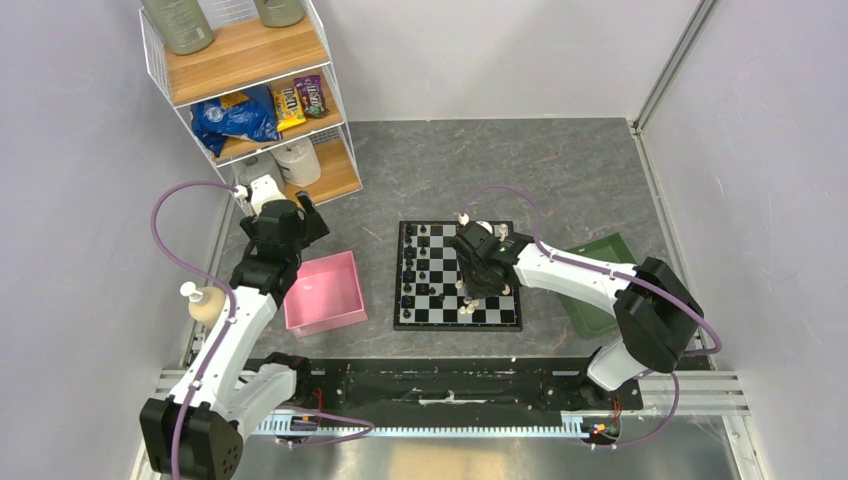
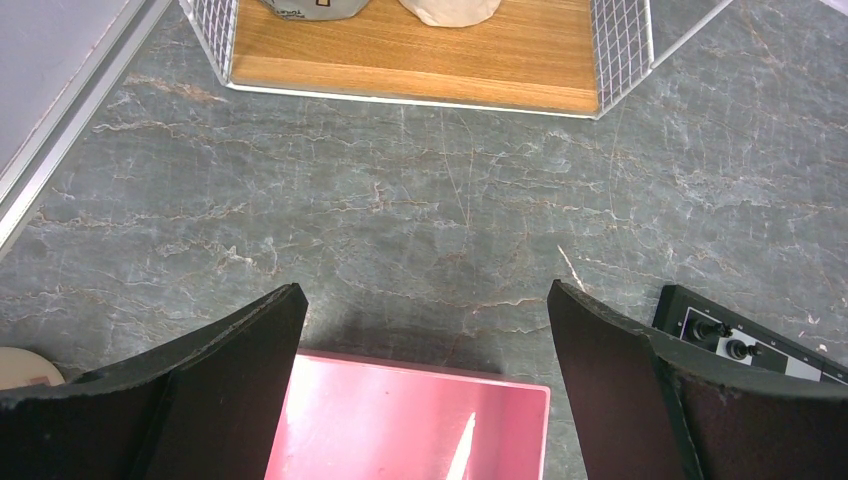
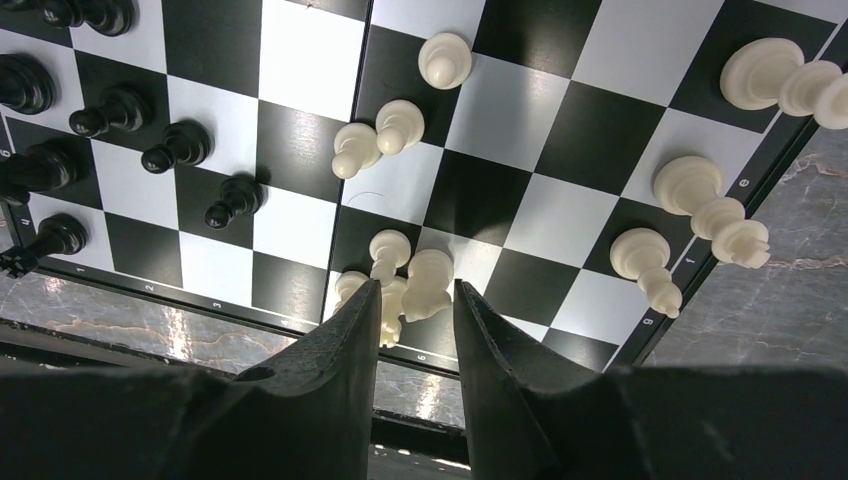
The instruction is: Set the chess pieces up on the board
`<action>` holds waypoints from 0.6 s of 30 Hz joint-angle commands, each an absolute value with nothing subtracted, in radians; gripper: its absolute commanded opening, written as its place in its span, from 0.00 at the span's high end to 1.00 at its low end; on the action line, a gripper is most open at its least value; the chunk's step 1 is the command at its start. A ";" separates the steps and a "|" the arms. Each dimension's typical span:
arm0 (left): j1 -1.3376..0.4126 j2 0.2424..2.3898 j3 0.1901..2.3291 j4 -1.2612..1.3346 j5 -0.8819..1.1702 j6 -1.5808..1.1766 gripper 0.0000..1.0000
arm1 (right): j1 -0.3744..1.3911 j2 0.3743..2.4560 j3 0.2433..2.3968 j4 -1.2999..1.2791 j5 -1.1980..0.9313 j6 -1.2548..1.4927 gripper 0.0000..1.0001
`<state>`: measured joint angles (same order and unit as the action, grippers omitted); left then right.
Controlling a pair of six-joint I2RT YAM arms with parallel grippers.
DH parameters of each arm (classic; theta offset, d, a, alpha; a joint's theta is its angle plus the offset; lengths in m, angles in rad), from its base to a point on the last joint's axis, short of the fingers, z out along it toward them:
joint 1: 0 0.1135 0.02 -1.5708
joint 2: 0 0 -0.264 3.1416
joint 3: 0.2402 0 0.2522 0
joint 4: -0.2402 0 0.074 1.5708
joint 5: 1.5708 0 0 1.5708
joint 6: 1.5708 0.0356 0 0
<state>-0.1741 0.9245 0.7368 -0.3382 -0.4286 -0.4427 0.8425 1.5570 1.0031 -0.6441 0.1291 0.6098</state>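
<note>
The board [image 1: 455, 325] lies mid-table, with black chess pieces [image 3: 175, 145] along its left side and white pieces [image 3: 690, 190] spread over its right and near squares. My right gripper [image 3: 415, 290] hangs low over the board's near edge [image 3: 300, 60]. Its jaws stand narrowly open with two white pieces [image 3: 430, 285] on the board at the fingertips; contact cannot be made out. From above, the right gripper [image 1: 474, 292] covers the board's right part. My left gripper [image 2: 425, 295] is wide open and holds nothing, over the far edge of the pink tray [image 2: 420, 420].
A wire shelf with wooden boards [image 1: 250, 90] stands at the back left, holding snack bags and bottles. The pink tray [image 1: 325, 290] lies left of the board and a green tray [image 1: 600, 270] lies to its right. A pump bottle [image 1: 203, 303] stands by the left arm.
</note>
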 commanded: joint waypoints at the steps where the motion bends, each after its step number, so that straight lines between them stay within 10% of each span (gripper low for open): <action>1: -0.172 0.909 0.733 -0.310 -0.451 -0.422 0.00 | 0.848 1.514 1.024 -0.648 0.144 0.606 0.60; 18: -0.172 0.910 0.740 -0.308 -0.440 -0.427 0.00 | 0.847 1.532 1.027 -0.661 0.172 0.610 0.66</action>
<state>-0.1741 0.9226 0.7368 -0.3382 -0.4282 -0.4427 0.8425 1.5234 1.0031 -0.6540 0.1551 0.6094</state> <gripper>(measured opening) 0.994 0.350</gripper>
